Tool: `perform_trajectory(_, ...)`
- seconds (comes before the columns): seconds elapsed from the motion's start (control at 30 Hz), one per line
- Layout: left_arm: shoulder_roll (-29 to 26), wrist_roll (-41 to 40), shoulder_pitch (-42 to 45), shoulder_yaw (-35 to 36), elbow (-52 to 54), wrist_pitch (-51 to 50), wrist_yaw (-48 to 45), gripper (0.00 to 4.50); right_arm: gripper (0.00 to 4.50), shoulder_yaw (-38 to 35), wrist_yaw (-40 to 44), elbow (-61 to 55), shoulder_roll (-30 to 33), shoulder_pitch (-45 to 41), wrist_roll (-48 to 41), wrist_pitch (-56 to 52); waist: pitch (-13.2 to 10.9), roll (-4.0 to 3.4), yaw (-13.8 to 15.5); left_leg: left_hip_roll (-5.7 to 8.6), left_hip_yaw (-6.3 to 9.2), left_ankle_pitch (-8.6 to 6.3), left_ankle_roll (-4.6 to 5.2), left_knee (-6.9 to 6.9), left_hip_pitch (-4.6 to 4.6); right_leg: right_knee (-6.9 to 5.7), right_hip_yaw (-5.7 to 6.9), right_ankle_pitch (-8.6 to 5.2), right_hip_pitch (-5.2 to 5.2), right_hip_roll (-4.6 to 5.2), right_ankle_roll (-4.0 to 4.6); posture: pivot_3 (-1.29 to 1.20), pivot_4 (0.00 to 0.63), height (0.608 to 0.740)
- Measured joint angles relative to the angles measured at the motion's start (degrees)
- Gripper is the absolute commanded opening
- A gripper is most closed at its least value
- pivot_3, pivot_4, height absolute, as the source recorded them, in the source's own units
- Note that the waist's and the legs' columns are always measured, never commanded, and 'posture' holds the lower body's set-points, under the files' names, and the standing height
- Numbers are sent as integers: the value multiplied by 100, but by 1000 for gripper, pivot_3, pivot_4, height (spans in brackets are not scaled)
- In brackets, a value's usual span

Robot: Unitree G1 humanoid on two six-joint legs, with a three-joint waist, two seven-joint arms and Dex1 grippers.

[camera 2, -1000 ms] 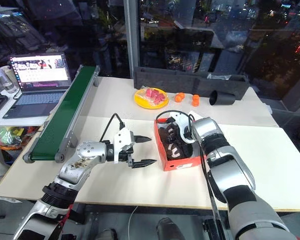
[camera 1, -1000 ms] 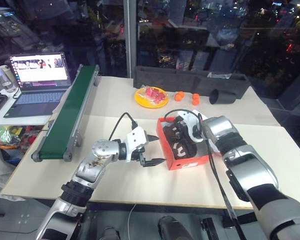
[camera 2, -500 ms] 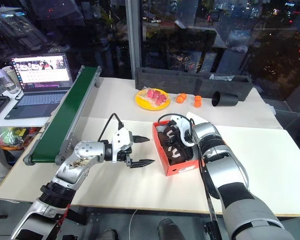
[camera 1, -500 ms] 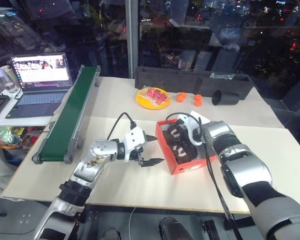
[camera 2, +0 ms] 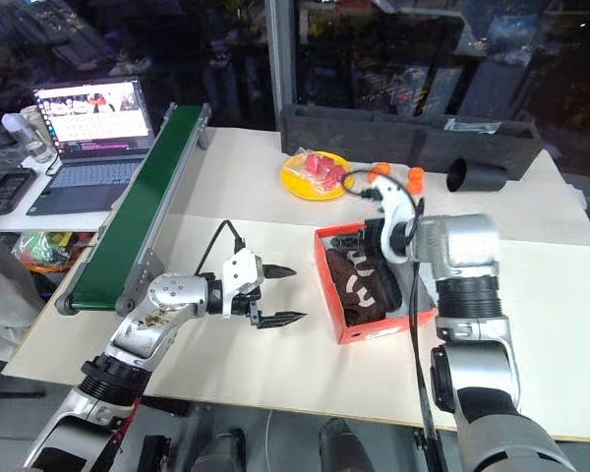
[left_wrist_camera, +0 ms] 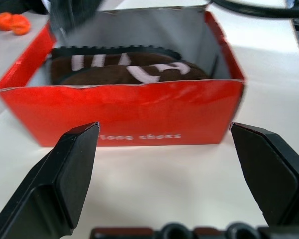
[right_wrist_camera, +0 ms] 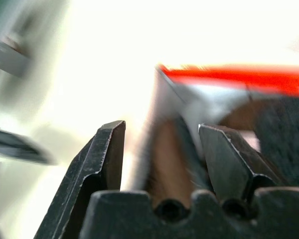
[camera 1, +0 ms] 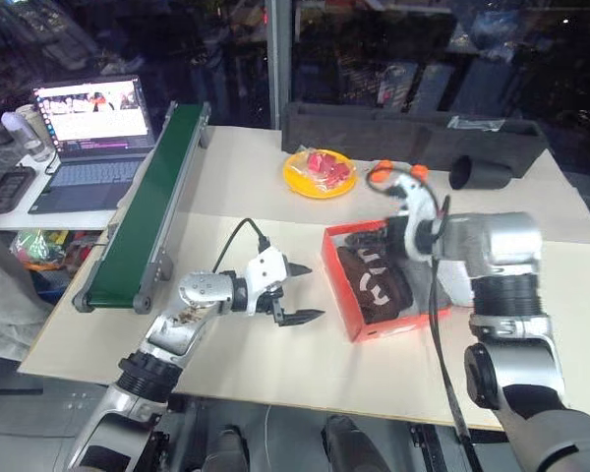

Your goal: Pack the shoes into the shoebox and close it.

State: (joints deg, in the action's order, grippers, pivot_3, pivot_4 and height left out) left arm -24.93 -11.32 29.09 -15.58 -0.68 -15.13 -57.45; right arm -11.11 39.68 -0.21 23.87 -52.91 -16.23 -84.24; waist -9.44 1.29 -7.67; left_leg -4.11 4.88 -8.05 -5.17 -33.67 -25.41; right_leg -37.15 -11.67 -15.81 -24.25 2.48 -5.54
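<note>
green conveyor belt [camera 1: 143, 202] along the left of the frame, laptop [camera 1: 87, 133] at upper left. left gripper [camera 1: 293, 292] left of centre, fingers spread wide and empty, pointing at the shoebox [camera 1: 360, 320] from just beside its long red wall. fuzzy brown shoes [camera 1: 374, 283] lying inside that orange-red box at centre right, side by side, white stripes up. probably soft and light, easy to squash down; no further hold needed on them. thin cardboard likely flexes and slides on the smooth tabletop, so best steadied at a long wall while closing the lid. lid flap not clearly made out; seemingly on the right side behind the arm. right gripper [right_wrist_camera: 162, 149] above the box's far end, fingers partly apart, pinching nothing. yellow plate [camera 1: 320, 174] and black tray [camera 1: 413, 133] beyond, well apart. bare tabletop [camera 1: 560, 324] at right leaves open room.
</note>
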Motion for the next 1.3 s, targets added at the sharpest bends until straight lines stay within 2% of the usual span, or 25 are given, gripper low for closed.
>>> perform_trajectory(0.07,-3,3,18,11,-35,7,-1,4500,2884,-375,-135,-542,-17,-6,-131,-422,0,0,69,0,0,-2,2,-4,-6,9,3,-1,3,4,-1,0,150,740)
perform_trajectory(0.17,10,13,30,12,-86,28,2,4500,2194,-1169,-479,-1228,-72,233,-325,-742,-2,2,206,1,0,-2,1,-17,-9,12,12,-2,9,9,-4,0,150,740)
perform_trajectory(0.3,4,14,17,37,-125,30,4,4500,794,-2527,-1204,-1618,-309,1052,-249,-783,-7,6,365,2,0,9,-19,-23,-11,12,14,-11,8,12,-37,0,150,740)
perform_trajectory(0.37,0,16,18,58,-146,30,4,4500,85,-2847,-1455,-1872,-357,1365,-262,-783,-11,-1,367,2,-1,18,-22,-24,-9,10,11,-9,6,11,-50,0,150,740)
perform_trajectory(0.67,34,19,20,61,-169,46,-2,4500,17,-3455,-2419,-3095,-361,2191,-290,-783,-12,-2,311,3,-2,39,-12,-23,3,4,5,7,11,10,-54,0,150,740)
perform_trajectory(0.9,38,25,19,64,-260,47,-29,4500,17,-3490,-3403,-3879,-11,3027,369,-783,-12,-2,370,3,-2,40,-11,-17,2,6,5,5,10,10,-52,0,150,740)
perform_trajectory(1.13,8,31,20,87,-275,46,-31,4500,17,-3616,-3368,-4677,-835,4455,185,-784,-13,-1,349,3,-3,40,-11,-21,5,5,4,8,12,9,-51,0,150,740)
perform_trajectory(1.3,37,30,16,83,-271,44,-29,4500,17,-3870,-3401,-4610,-1540,4334,70,-784,-15,2,302,4,-3,77,-27,-24,8,6,2,18,11,10,-15,0,150,740)
